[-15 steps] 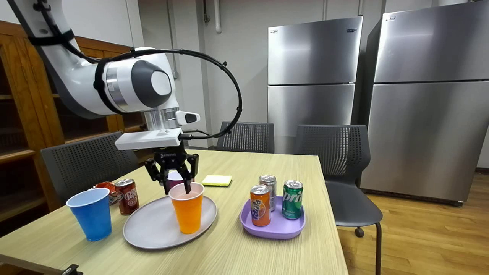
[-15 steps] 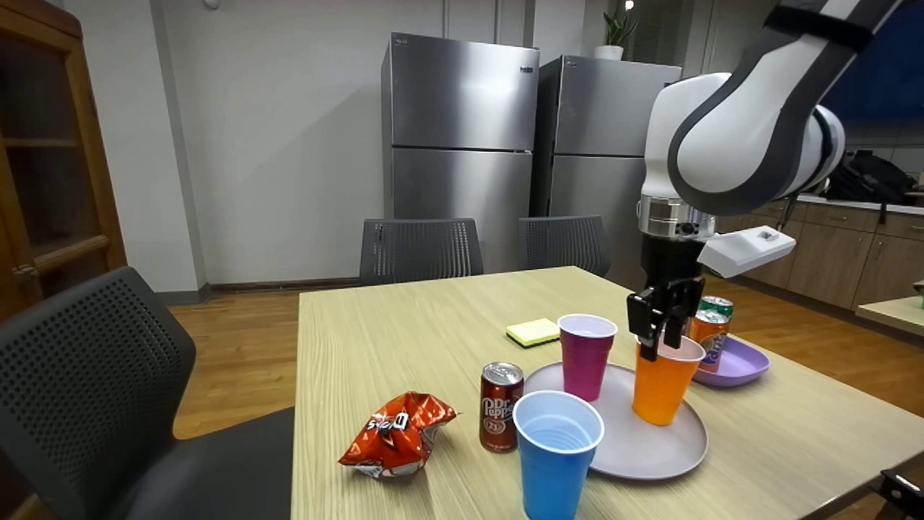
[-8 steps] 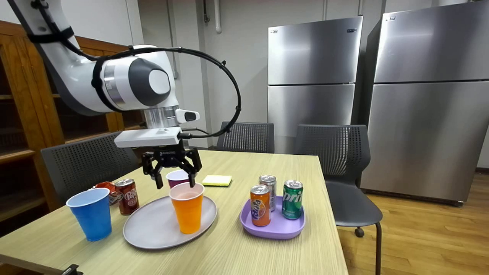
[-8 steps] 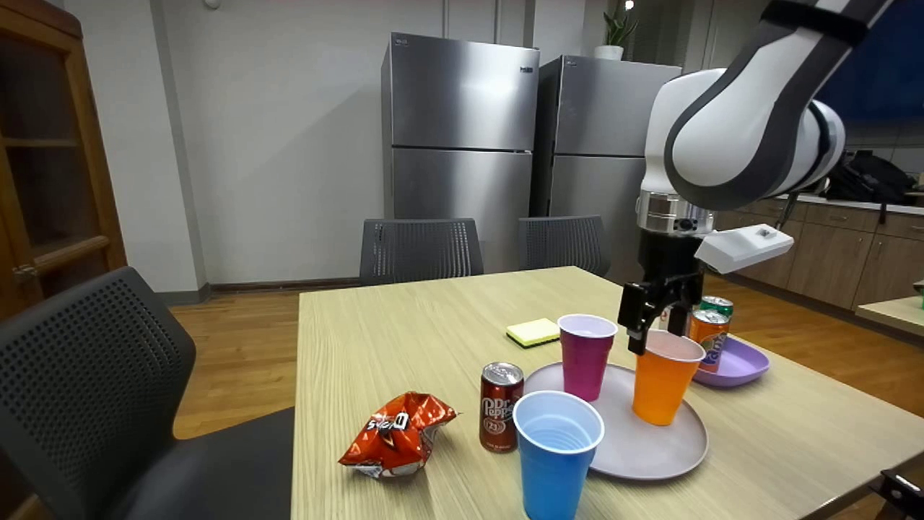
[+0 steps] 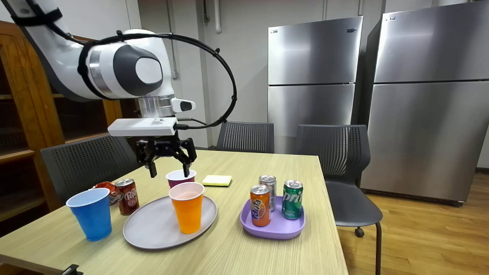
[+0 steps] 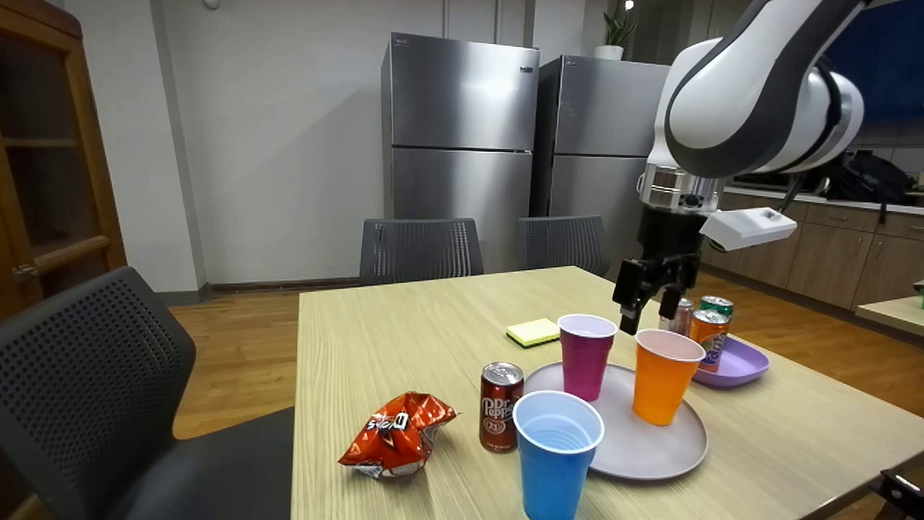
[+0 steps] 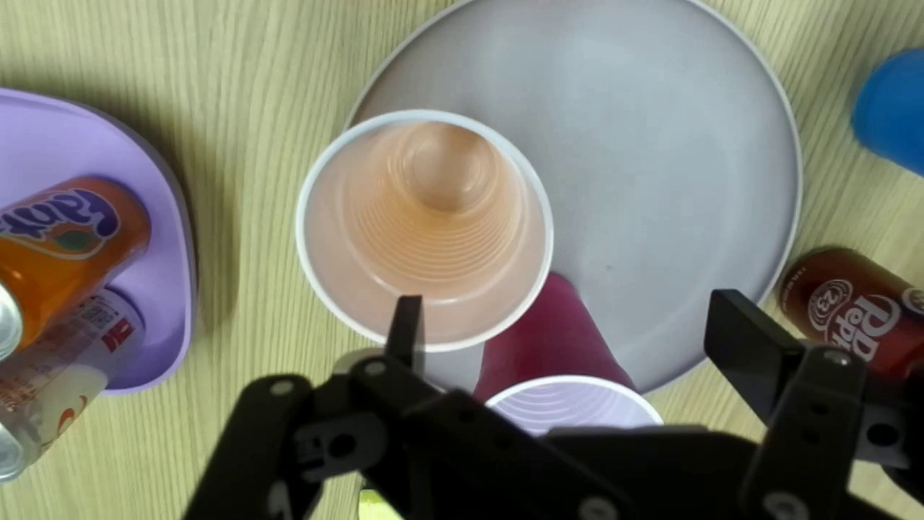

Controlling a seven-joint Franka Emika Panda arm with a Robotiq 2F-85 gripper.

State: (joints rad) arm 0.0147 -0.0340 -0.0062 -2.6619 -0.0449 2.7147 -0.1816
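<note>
White-grey arm (image 5: 114, 68); black cable (image 5: 216, 53); black jaws, seemingly lettered

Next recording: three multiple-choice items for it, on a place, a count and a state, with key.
1. Where does the orange cup stand?
A) on a chair B) on the grey plate C) on the floor

2. How many cans are on the purple tray?
A) three B) one C) five

3. How is the claw?
A) shut B) clasping a cup C) open

1 B: both exterior views show its base there.
2 A: an exterior view shows an orange can, silver can and green can.
3 C: its fingers stand apart in the wrist view.
</note>
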